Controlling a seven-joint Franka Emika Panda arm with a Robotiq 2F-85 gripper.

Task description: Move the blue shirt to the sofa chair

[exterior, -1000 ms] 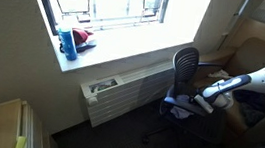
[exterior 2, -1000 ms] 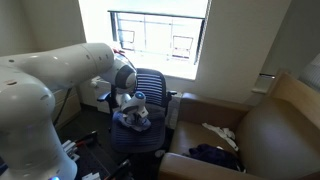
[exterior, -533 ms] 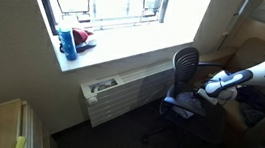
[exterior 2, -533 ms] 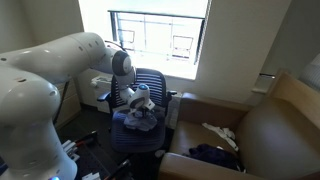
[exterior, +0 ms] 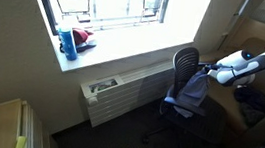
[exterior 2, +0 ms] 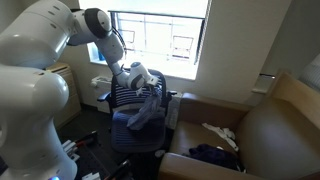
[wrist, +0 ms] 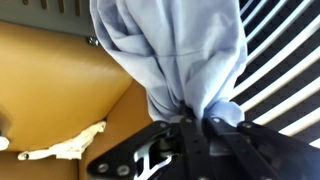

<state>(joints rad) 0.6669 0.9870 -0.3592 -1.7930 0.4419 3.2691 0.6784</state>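
Shirt held up over the office chair, not yet on the sofa chair.

The gripper (exterior 2: 140, 76) is clamped on a bunched fold at the top of the blue shirt (exterior 2: 146, 108), as the wrist view shows, so the cloth slants down, its lower end still on the office chair's seat. It seems to be held high so that it can pass over the armrest toward the sofa chair (exterior 2: 265, 125), where a white cloth (exterior 2: 222, 133) and a dark garment (exterior 2: 215, 155) already lie.
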